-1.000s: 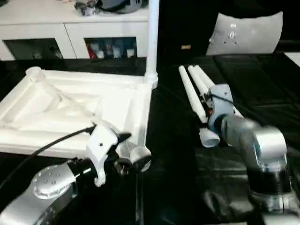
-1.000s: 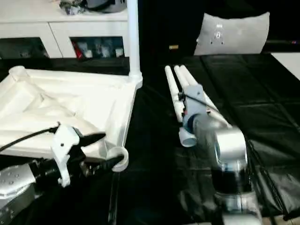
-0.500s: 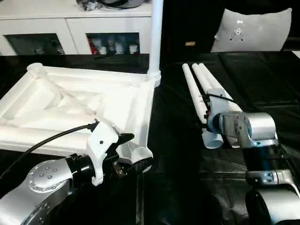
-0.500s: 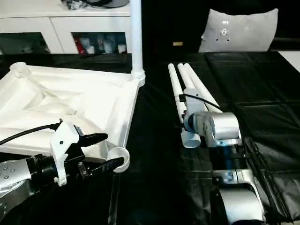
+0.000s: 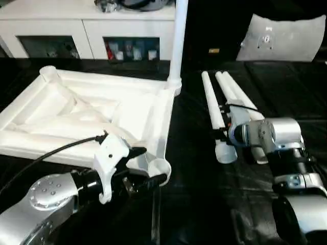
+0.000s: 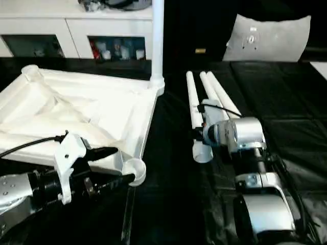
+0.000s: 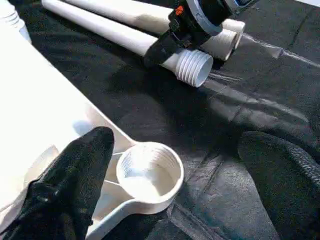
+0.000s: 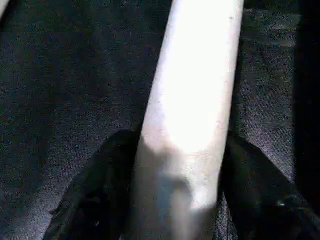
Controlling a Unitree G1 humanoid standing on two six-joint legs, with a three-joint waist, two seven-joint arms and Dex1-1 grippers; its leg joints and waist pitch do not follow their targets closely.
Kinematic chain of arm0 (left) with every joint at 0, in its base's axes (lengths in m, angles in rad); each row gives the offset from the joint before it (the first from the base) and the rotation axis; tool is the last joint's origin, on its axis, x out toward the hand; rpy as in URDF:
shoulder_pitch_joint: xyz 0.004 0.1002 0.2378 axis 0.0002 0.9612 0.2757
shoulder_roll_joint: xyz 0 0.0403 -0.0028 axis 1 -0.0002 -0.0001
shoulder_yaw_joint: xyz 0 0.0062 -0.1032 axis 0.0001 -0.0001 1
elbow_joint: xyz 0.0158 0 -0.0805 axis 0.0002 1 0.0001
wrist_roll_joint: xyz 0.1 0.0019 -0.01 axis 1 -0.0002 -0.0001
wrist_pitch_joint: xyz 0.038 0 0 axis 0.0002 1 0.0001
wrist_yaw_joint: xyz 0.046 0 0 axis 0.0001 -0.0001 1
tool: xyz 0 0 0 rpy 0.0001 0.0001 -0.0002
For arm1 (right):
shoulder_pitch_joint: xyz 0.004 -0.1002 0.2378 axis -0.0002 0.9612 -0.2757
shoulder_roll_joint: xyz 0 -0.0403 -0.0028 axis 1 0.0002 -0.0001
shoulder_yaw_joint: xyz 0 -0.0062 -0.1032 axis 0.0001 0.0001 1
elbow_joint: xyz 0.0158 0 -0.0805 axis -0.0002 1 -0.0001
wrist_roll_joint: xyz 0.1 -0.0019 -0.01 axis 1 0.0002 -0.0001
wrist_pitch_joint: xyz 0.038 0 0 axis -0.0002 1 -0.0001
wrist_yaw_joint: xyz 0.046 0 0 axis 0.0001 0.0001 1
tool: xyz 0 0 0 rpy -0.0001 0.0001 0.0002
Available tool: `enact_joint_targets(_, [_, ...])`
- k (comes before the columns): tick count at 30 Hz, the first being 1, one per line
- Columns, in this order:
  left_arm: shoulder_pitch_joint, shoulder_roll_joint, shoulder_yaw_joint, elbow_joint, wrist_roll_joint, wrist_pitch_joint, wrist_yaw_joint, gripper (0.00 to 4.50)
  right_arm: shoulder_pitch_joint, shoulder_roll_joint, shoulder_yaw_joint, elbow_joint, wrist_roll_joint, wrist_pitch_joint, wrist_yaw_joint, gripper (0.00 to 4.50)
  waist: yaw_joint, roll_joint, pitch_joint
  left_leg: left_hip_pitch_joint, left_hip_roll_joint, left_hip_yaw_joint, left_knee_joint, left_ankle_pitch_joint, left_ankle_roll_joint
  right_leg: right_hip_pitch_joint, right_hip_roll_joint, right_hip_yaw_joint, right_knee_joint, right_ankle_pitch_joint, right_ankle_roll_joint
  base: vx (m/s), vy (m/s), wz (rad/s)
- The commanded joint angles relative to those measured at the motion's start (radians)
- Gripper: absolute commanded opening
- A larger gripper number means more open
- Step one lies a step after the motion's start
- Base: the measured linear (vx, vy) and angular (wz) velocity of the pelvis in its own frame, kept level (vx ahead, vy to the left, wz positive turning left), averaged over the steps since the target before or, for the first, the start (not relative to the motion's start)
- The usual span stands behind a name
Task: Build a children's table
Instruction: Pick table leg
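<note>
The table top (image 5: 87, 115) lies upside down on the black work table (image 5: 194, 168), at about 10 o'clock from the robot, with one leg (image 5: 178, 41) standing upright in its far right socket. Three loose legs (image 5: 225, 102) lie side by side at about 1 o'clock. The right gripper (image 8: 175, 200) has its fingers (image 8: 95, 200) on both sides of one leg (image 8: 192, 100), touching it. The left gripper (image 5: 148, 166) stays wide apart at the near right socket (image 7: 150, 172).
</note>
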Motion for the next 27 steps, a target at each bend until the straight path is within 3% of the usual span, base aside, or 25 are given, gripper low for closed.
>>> enact_joint_targets(1, [-0.003, 0.012, 0.001, -0.025, -0.014, 0.01, -0.002, 4.5, -0.001, -0.011, -0.007, 0.046, 0.002, -0.011, 0.005, 2.36, 0.002, 0.001, -0.073, 0.025, 0.057, -0.012, -0.063, -0.121, -0.069, 0.025, -0.104, 0.054, -0.079, 0.037, -0.182, 0.0, 0.0, 0.0])
enact_joint_targets(10, [-0.015, 0.014, 0.004, -0.018, -0.016, 0.0, -0.006, 4.5, -0.008, -0.015, -0.075, 0.096, 0.02, -0.031, 0.004, 1.94, 0.004, -0.001, -0.078, 0.029, 0.059, -0.013, -0.067, -0.173, -0.087, 0.021, -0.103, 0.053, -0.083, -0.003, -0.174, 0.0, 0.0, 0.0])
enact_joint_targets(14, [-0.025, 0.012, 0.005, -0.012, -0.013, -0.016, 0.003, 4.5, 0.005, -0.01, -0.165, 0.054, 0.044, -0.045, -0.042, 1.93, 0.005, -0.003, -0.081, 0.028, 0.057, -0.011, -0.064, -0.148, -0.083, 0.022, -0.102, 0.053, -0.081, 0.023, -0.171, 0.0, 0.0, 0.0])
enact_joint_targets(16, [-0.026, 0.011, 0.004, -0.012, -0.01, -0.02, 0.006, 4.5, 0.007, -0.007, -0.182, 0.048, 0.047, -0.05, -0.052, 1.93, 0.006, -0.002, -0.083, 0.027, 0.057, -0.011, -0.064, -0.133, -0.083, 0.023, -0.101, 0.052, -0.079, 0.045, -0.168, 0.0, 0.0, 0.0])
enact_joint_targets(17, [-0.034, -0.004, 0.007, -0.001, 0.007, -0.039, 0.026, 4.5, 0.034, 0.005, -0.23, -0.014, 0.068, -0.082, -0.065, 1.93, 0.006, -0.003, -0.083, 0.026, 0.056, -0.01, -0.063, -0.127, -0.081, 0.024, -0.1, 0.052, -0.08, 0.055, -0.165, 0.0, 0.0, 0.0])
enact_joint_targets(19, [-0.053, -0.021, 0.008, 0.024, 0.036, -0.057, 0.055, 4.5, 0.082, 0.043, -0.295, -0.117, 0.111, -0.219, -0.065, 1.93, 0.008, 0.0, -0.085, 0.025, 0.06, -0.011, -0.062, -0.124, -0.077, 0.024, -0.104, 0.054, -0.077, 0.077, -0.151, 0.0, 0.0, 0.0])
enact_joint_targets(21, [-0.065, -0.032, 0.013, 0.039, 0.042, -0.062, 0.067, 4.5, 0.109, 0.056, -0.308, -0.176, 0.128, -0.28, -0.049, 1.92, 0.006, 0.0, -0.088, 0.026, 0.057, -0.012, -0.062, -0.105, -0.063, 0.026, -0.1, 0.049, -0.075, 0.108, -0.151, 0.0, 0.0, 0.0])
enact_joint_targets(23, [-0.111, -0.07, 0.033, 0.084, 0.049, -0.064, 0.109, 4.5, 0.141, 0.091, -0.37, -0.29, 0.209, -0.319, 0.001, 1.9, 0.005, 0.001, -0.084, 0.024, 0.057, -0.008, -0.062, -0.118, -0.054, 0.025, -0.101, 0.054, -0.08, 0.095, -0.146, 0.0, 0.0, 0.0])
enact_joint_targets(24, [-0.14, -0.091, 0.046, 0.11, 0.048, -0.062, 0.131, 4.5, 0.151, 0.105, -0.401, -0.338, 0.258, -0.321, 0.034, 1.9, 0.004, 0.011, -0.083, 0.027, 0.056, -0.01, -0.063, -0.13, -0.051, 0.023, -0.098, 0.053, -0.081, 0.082, -0.145, 0.0, 0.0, 0.0])
enact_joint_targets(27, [-0.223, -0.16, 0.091, 0.175, -0.002, -0.051, 0.171, 4.5, 0.198, 0.125, -0.426, -0.463, 0.375, -0.341, 0.183, 1.9, 0.006, 0.009, -0.085, 0.028, 0.058, -0.014, -0.063, -0.138, -0.037, 0.027, -0.098, 0.051, -0.082, 0.092, -0.151, 0.0, 0.0, 0.0])
